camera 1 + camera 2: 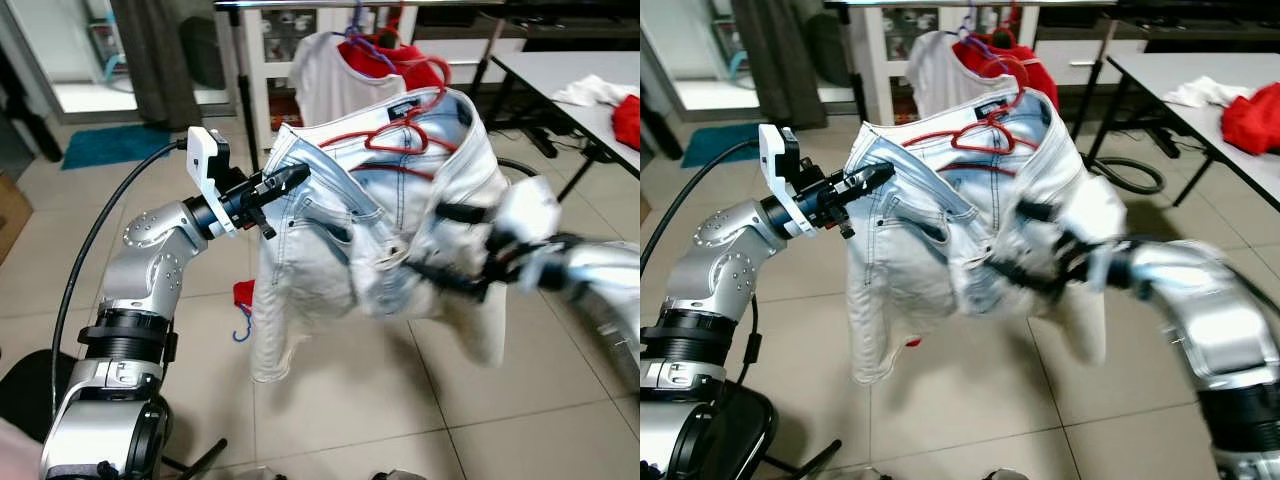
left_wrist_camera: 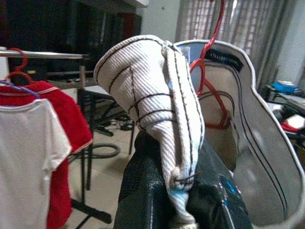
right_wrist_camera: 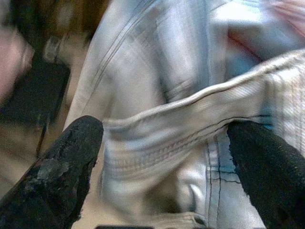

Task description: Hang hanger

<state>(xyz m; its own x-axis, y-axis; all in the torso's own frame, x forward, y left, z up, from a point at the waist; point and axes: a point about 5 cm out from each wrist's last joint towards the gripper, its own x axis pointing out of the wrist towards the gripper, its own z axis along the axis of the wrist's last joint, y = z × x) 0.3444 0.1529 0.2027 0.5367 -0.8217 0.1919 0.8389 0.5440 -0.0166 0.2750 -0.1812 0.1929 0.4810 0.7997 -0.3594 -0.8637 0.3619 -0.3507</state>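
Jeans (image 1: 370, 230), pale denim, hang in mid-air on a red hanger (image 1: 400, 135) threaded through the waistband, held up by the left gripper alone. The left gripper (image 1: 283, 185) is clamped on the waistband's left edge. The right gripper (image 3: 162, 148) has its fingers apart, straddling a denim seam. Behind, a clothes rail (image 1: 420, 4) carries a white shirt (image 1: 325, 80) and a red garment (image 1: 405, 62). A white table (image 1: 590, 80) stands at the right, with red cloth (image 1: 628, 118) on its edge. The left wrist view shows ribbed denim folded over the fingers.
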